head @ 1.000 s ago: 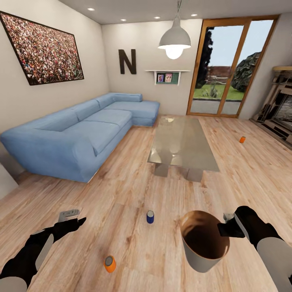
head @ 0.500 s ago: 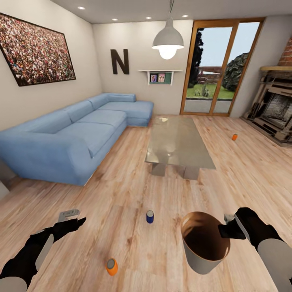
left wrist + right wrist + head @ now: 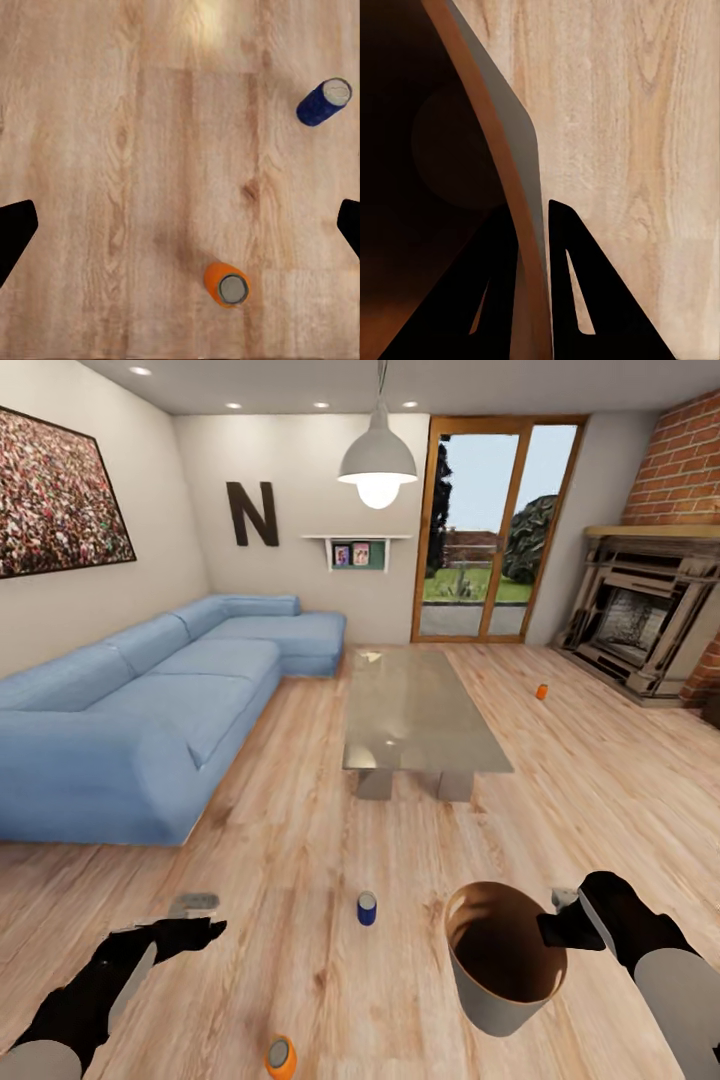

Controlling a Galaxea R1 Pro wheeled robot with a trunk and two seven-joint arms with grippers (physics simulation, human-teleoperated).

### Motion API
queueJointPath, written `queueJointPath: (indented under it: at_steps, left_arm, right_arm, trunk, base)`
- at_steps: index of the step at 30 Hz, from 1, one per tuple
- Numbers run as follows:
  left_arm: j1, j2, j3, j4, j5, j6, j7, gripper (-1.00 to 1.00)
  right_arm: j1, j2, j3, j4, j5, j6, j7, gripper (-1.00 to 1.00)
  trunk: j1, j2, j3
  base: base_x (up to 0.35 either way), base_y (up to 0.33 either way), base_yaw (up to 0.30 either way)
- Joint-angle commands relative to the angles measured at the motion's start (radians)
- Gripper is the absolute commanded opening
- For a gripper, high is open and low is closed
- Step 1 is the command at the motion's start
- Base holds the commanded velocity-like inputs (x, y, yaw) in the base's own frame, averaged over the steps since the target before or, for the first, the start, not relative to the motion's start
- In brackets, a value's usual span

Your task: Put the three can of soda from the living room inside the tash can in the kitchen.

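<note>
Trash can, tapered grey with glossy orange-brown inside, hangs pinched by its rim in right gripper. Left gripper hovers spread above an orange soda can on wood floor.

Bare floor is lying open around the blue can; coffee table is standing well behind it, sofa blocking your far left.

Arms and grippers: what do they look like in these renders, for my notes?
Both arms are matte black toward the wrist with pale grey shell segments nearer the body. The left gripper ends in slim black tapered fingers, with a small grey block beside the wrist. The right gripper is black too, with a small grey part at its wrist; its fingers are flat black wedges with triangular cut-outs. No cables or markings are visible.
</note>
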Motion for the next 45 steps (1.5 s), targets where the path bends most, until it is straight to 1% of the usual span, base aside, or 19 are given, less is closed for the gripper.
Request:
queueJointPath:
  at_steps: [1,2,3,4,6,7,9,10,11,13,15,16,18,22,25,30,38,42,45]
  left_arm:
    - [-0.004,-0.021,-0.039,-0.002,-0.014,0.072,0.029,1.00]
    - [-0.008,-0.036,-0.051,-0.003,-0.019,0.108,0.042,1.00]
    - [-0.068,-0.106,-0.088,0.003,-0.047,0.253,0.096,1.00]
    - [-0.088,-0.119,-0.095,0.009,-0.058,0.283,0.111,1.00]
    - [-0.162,-0.160,-0.119,0.081,-0.096,0.353,0.165,1.00]
    - [-0.175,-0.171,-0.122,0.104,-0.101,0.361,0.173,1.00]
    - [-0.208,-0.221,-0.132,0.175,-0.114,0.376,0.191,1.00]
    - [-0.212,-0.230,-0.134,0.185,-0.116,0.378,0.194,1.00]
    - [-0.221,-0.249,-0.137,0.202,-0.119,0.385,0.198,1.00]
    - [-0.226,-0.259,-0.138,0.210,-0.120,0.387,0.200,1.00]
    - [-0.227,-0.263,-0.138,0.213,-0.121,0.388,0.200,1.00]
    - [-0.229,-0.265,-0.138,0.214,-0.120,0.387,0.198,1.00]
    - [-0.229,-0.265,-0.137,0.212,-0.118,0.386,0.198,1.00]
    - [-0.231,-0.263,-0.132,0.210,-0.113,0.376,0.195,1.00]
    - [-0.233,-0.254,-0.128,0.209,-0.109,0.372,0.170,1.00]
    - [-0.234,-0.237,-0.121,0.206,-0.107,0.370,0.146,1.00]
    - [-0.234,-0.232,-0.119,0.196,-0.107,0.369,0.141,1.00]
    - [-0.234,-0.232,-0.119,0.194,-0.106,0.369,0.139,1.00]
    - [-0.234,-0.233,-0.119,0.194,-0.107,0.369,0.139,1.00]
  right_arm:
    - [0.000,0.000,-0.001,0.000,-0.013,0.002,0.003,-1.00]
    - [0.000,0.000,-0.001,0.000,-0.012,0.002,0.003,-1.00]
    - [0.000,0.000,-0.001,0.000,-0.012,0.002,-0.002,-1.00]
    - [0.000,0.000,-0.001,-0.001,-0.012,0.002,-0.004,-1.00]
    - [0.000,0.001,-0.001,-0.001,-0.013,0.002,-0.020,-1.00]
    - [0.000,0.000,-0.002,-0.001,-0.013,0.003,-0.027,-1.00]
    - [0.000,-0.001,-0.005,-0.001,-0.013,0.003,-0.051,-1.00]
    - [0.000,-0.002,-0.006,-0.002,-0.013,0.003,-0.055,-1.00]
    - [0.000,-0.003,-0.008,-0.004,-0.014,0.004,-0.062,-1.00]
    - [-0.001,-0.006,-0.012,-0.007,-0.014,0.004,-0.066,-1.00]
    - [-0.001,-0.010,-0.013,-0.009,-0.014,0.004,-0.067,-1.00]
    - [-0.002,-0.022,-0.014,-0.012,-0.015,0.007,-0.068,-1.00]
    - [-0.003,-0.030,-0.015,-0.013,-0.015,0.011,-0.067,-1.00]
    - [-0.007,-0.061,-0.016,-0.015,-0.011,0.021,-0.066,-1.00]
    - [-0.009,-0.083,-0.016,-0.015,-0.011,0.023,-0.062,-1.00]
    - [-0.014,-0.092,-0.016,-0.016,-0.013,0.043,-0.057,-1.00]
    - [-0.017,-0.093,-0.016,-0.034,-0.015,0.078,-0.055,-1.00]
    - [-0.017,-0.094,-0.016,-0.052,-0.015,0.084,-0.054,-1.00]
    - [-0.017,-0.100,-0.016,-0.059,-0.016,0.086,-0.054,-1.00]
  trunk:
    - [0.000,0.000,0.001]
    - [0.000,0.000,0.001]
    - [0.000,0.000,0.001]
    - [0.000,0.000,0.002]
    - [0.000,0.000,0.003]
    - [0.000,0.000,0.003]
    - [0.000,0.000,0.004]
    - [0.000,0.000,0.004]
    - [0.000,0.000,0.005]
    - [0.000,0.000,0.005]
    - [0.000,0.000,0.005]
    - [0.000,0.000,0.006]
    - [0.000,0.000,0.006]
    - [0.000,0.000,0.006]
    - [0.000,0.000,0.006]
    - [0.000,0.000,0.006]
    - [0.000,0.000,0.006]
    - [0.015,-0.028,-0.007]
    - [0.027,-0.049,-0.016]
  base:
    - [0.243,0.246,-0.249]
    - [0.246,0.243,-0.249]
    - [0.260,0.229,-0.249]
    - [0.263,0.225,-0.249]
    - [0.269,0.218,-0.249]
    - [0.253,0.198,-0.249]
    - [0.145,0.113,-0.247]
    - [0.090,0.070,-0.243]
    - [0.046,0.036,-0.203]
    - [0.030,0.024,-0.140]
    - [0.017,0.013,-0.079]
    - [0.008,0.006,-0.036]
    - [0.006,0.004,-0.026]
    - [0.002,0.001,-0.009]
    - [0.000,0.000,-0.002]
    - [0.000,0.000,0.000]
    - [0.000,0.000,0.000]
    - [0.000,0.000,0.000]
    - [0.000,0.000,0.000]
